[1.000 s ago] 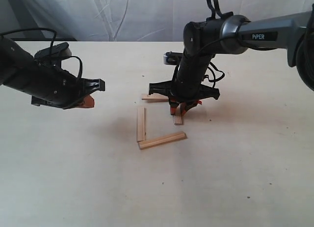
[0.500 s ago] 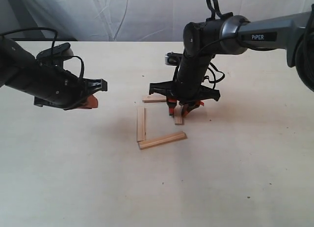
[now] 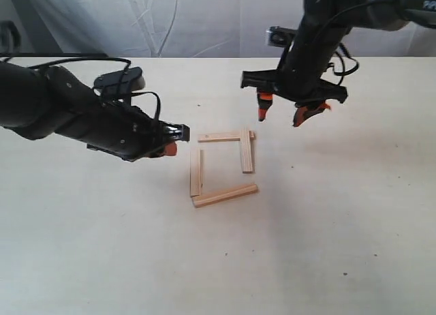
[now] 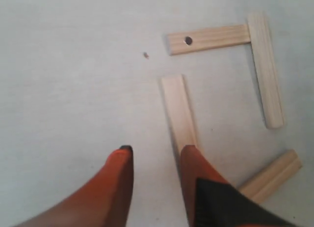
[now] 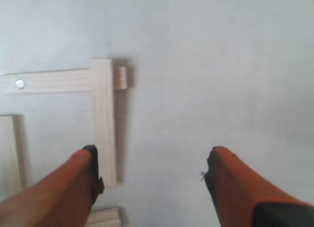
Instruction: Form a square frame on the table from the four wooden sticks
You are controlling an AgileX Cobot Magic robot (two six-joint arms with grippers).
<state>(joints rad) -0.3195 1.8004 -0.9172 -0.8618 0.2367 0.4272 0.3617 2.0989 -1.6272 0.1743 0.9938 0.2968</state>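
Note:
Four wooden sticks lie on the table (image 3: 327,219) as a rough square frame. The far stick (image 3: 221,136) has a dark hole (image 4: 188,40). The right stick (image 3: 246,153) rests across the far stick's end (image 5: 120,77). A small gap separates the left stick (image 3: 196,172) from the far one. The near stick (image 3: 225,194) lies tilted. My left gripper (image 3: 170,149) hovers open and empty just left of the frame, one fingertip (image 4: 189,153) over the left stick (image 4: 179,109). My right gripper (image 3: 281,114) hangs wide open and empty above the table, behind and right of the frame.
A white draped cloth (image 3: 170,22) hangs behind the table's far edge. The left arm's dark body (image 3: 61,114) reaches in low from the left. The right arm (image 3: 320,35) comes down from the upper right.
My right gripper has let go of the right stick and risen up and back to the right. The left arm has moved right, close to the left stick.

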